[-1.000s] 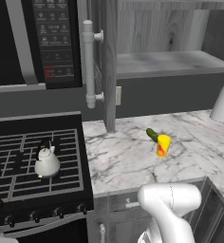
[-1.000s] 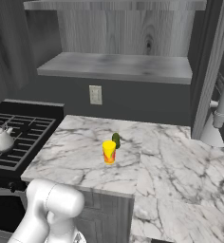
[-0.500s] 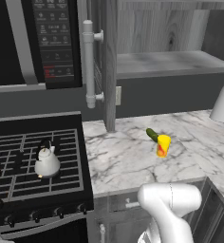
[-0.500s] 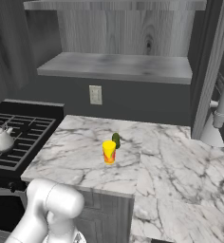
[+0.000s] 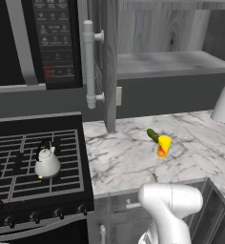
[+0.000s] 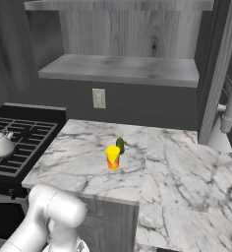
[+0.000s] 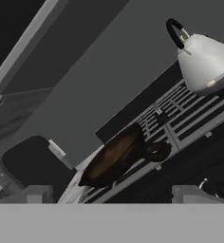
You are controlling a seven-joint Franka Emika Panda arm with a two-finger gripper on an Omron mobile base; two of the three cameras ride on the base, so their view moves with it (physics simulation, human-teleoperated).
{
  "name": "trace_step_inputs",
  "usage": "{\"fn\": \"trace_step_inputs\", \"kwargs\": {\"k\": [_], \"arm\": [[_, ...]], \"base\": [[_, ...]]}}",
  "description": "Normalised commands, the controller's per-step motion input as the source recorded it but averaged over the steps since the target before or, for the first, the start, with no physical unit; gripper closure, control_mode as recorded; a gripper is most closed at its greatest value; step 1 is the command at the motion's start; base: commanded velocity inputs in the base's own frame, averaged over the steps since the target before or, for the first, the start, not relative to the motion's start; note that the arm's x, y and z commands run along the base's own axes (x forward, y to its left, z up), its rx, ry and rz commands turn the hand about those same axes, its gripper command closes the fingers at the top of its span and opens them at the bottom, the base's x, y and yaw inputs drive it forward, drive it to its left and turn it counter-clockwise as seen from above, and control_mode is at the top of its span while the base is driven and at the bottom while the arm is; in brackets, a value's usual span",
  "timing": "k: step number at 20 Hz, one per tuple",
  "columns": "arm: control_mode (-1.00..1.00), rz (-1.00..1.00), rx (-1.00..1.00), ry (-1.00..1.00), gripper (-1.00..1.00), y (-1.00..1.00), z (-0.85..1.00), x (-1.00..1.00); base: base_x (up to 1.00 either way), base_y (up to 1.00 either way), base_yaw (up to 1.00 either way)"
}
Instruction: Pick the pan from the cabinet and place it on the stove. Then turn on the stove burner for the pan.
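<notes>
Gripper [image 7: 111, 197] looks spread wide with nothing between the tips, so the round dark-brown skillet [image 7: 115, 155] is let go, resting on the black gas range [image 7: 190, 118] grates near its edge, white kettle [image 7: 204, 61] farther along. Left base view: kettle [image 5: 46, 162] mid-grate, small dark knobs [image 5: 57, 213] along the front edge, grey wood-grain wall cabinet [image 5: 105, 57] door open. Right base view: yellow cup [image 6: 113, 157] mid-counter. Placing looks done; I'd say turning the burner on remains.

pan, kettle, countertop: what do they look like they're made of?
Pan: dark brown with a dull sheen, probably coated metal. Kettle: smooth glossy white body, black handle; enamel or painted metal, hard to say. Countertop: white with grey veining, looks like polished marble.
</notes>
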Motion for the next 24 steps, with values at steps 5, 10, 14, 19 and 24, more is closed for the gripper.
{"fn": "trace_step_inputs", "kwargs": {"k": [5,10,14,19,24], "arm": [[-1.0,-0.09,-0.09,0.07,-1.0,0.08,-0.09,0.06],[-1.0,-0.1,-0.14,0.09,-1.0,0.01,-0.15,0.08],[-1.0,-0.08,-0.22,0.05,-1.0,0.02,-0.21,0.1],[-1.0,-0.05,-0.18,0.01,-1.0,0.08,-0.09,0.06],[-1.0,-0.01,-0.18,0.0,-1.0,0.14,-0.06,0.06]], "base": [[0.0,0.0,0.0],[0.0,0.0,0.0],[0.0,0.0,0.0],[0.0,0.0,0.0],[0.0,0.0,0.0]]}}
